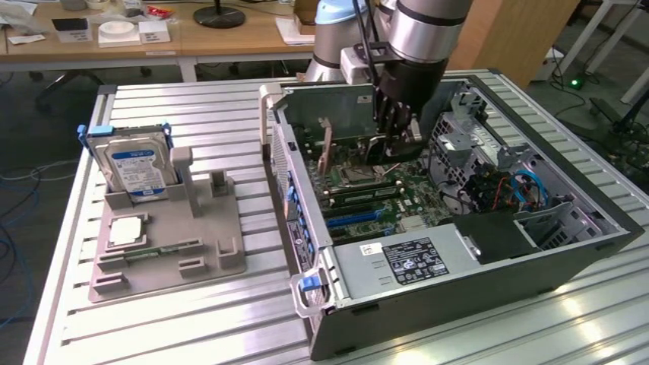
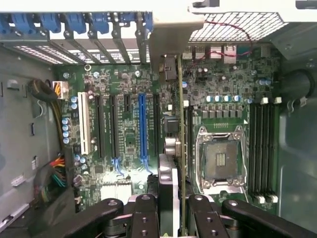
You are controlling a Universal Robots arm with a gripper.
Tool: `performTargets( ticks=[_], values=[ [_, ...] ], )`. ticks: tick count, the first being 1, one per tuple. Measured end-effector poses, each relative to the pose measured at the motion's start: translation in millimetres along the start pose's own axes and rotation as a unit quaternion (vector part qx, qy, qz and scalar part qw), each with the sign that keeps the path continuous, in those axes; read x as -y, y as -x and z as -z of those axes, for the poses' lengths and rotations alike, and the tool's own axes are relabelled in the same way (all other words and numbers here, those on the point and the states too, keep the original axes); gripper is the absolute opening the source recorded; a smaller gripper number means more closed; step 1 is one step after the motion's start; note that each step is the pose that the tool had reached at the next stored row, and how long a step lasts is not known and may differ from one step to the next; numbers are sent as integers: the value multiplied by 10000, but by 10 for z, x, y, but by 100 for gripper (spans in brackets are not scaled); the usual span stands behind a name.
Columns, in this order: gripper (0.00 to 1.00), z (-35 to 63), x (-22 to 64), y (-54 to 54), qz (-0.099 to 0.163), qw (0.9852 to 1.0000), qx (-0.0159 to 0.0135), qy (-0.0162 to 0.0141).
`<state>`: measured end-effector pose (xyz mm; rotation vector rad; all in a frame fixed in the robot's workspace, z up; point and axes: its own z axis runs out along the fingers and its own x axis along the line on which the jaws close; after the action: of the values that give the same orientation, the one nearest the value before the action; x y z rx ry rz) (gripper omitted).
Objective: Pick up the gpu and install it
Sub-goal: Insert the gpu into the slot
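Observation:
The gpu (image 2: 171,168) shows edge-on in the wrist view, a thin card with a black shroud and a green board edge. Its silver bracket (image 2: 168,47) reaches the slot openings at the case's rear wall. My gripper (image 2: 171,220) is shut on it, with a black finger (image 2: 143,218) on each side. The card stands upright over the motherboard, between the long blue slot (image 2: 142,129) and the CPU socket (image 2: 220,161). I cannot tell whether it touches a slot. In the exterior view my gripper (image 1: 390,144) reaches down into the open computer case (image 1: 568,258), holding the gpu (image 1: 378,149).
A grey fixture (image 1: 203,258) on the exterior view's left holds a hard drive (image 1: 137,171), a CPU chip (image 1: 127,228) and a memory stick (image 1: 152,251). Inside the case, a power supply (image 1: 406,262), drive cage and cables (image 1: 517,190) crowd the motherboard. Memory slots (image 2: 262,148) lie beyond the socket.

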<state>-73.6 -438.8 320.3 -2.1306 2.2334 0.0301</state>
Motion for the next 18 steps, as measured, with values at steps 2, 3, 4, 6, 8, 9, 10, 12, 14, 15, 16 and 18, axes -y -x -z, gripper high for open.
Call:
performTargets(
  ticks=[2,3,4,6,8,9,10,12,14,15,16,18],
  values=[
    [28,-14,1,-38,-1,10000,0,1],
    [28,-20,2,-61,0,10000,-3,1],
    [28,-25,3,-82,0,10000,-6,0],
    [28,-40,3,-107,0,10000,-13,0],
    [28,-58,-3,-111,-2,10000,-14,1],
    [28,-66,-10,-112,-1,10000,-14,4],
    [28,-75,-19,-113,-1,10000,-15,7],
    [28,-98,-27,-115,-1,10000,-15,14],
    [28,-127,-28,-121,-1,10000,-16,20],
    [28,-142,-28,-127,-1,10000,-15,20],
    [28,-156,-28,-133,-1,10000,-15,21],
    [28,-177,-28,-151,-1,10000,-15,21]
  ],
)
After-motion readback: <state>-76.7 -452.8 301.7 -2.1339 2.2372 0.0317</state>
